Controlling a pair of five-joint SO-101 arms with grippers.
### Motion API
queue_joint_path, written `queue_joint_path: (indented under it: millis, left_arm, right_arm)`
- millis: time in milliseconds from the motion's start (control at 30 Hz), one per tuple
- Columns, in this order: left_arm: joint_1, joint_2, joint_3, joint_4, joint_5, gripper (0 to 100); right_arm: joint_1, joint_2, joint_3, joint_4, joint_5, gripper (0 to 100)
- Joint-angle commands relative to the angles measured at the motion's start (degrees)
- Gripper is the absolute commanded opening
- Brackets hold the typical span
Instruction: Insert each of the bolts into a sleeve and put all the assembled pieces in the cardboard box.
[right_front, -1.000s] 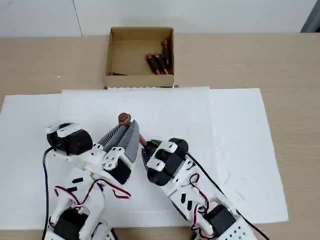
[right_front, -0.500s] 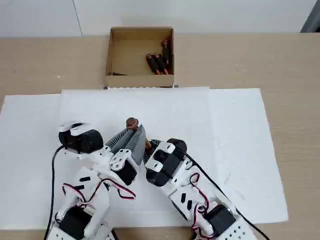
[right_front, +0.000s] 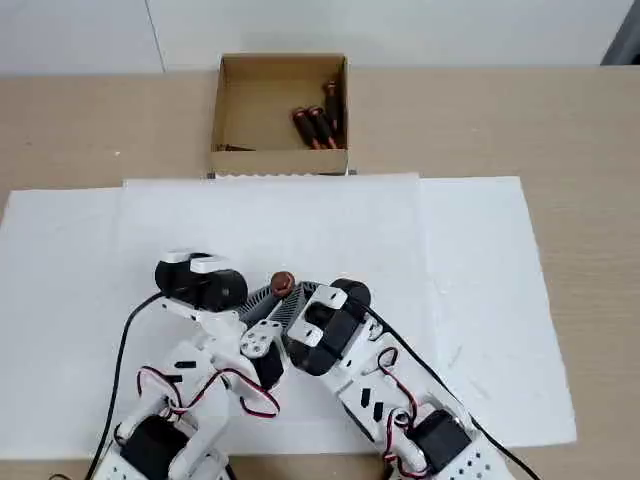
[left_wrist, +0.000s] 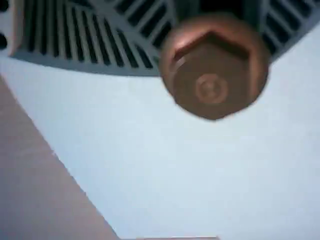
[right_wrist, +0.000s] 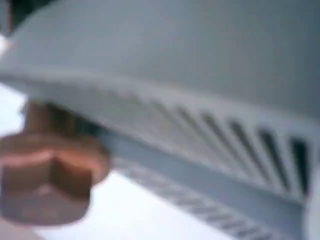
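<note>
Wooden table (right_front: 560, 120), white paper (right_front: 470, 260) spread across it: my left pincer (right_front: 279, 292) clamps a copper bolt (right_front: 283, 282) head-up beside my right pincer (right_front: 300, 293), whose state I cannot tell. Assembled pieces (right_front: 318, 122) lie in the cardboard box (right_front: 280, 160).

The bolt (left_wrist: 212, 75) looks glossy coppery metal, the jaws ribbed plastic.
</note>
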Motion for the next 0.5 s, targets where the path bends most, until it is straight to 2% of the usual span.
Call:
queue_joint_path:
  millis: [0, 233, 333, 467]
  left_arm:
    - [2.9, -0.6, -2.1, 3.0, -0.4, 1]
    - [2.4, -0.6, -2.1, 3.3, -0.6, 1]
    - [1.3, -0.6, -2.3, 3.0, -0.7, 10]
    - [-1.9, -0.6, -3.0, 3.0, -5.4, 21]
  right_arm:
    - [0.2, -0.7, -2.6, -1.7, 0.5, 0.3]
    - [0.2, -0.7, -2.6, -1.5, 0.5, 0.3]
    - [0.2, -0.7, -2.6, -1.4, 0.5, 0.3]
    - [0.2, -0.7, -2.6, -1.4, 0.5, 0.3]
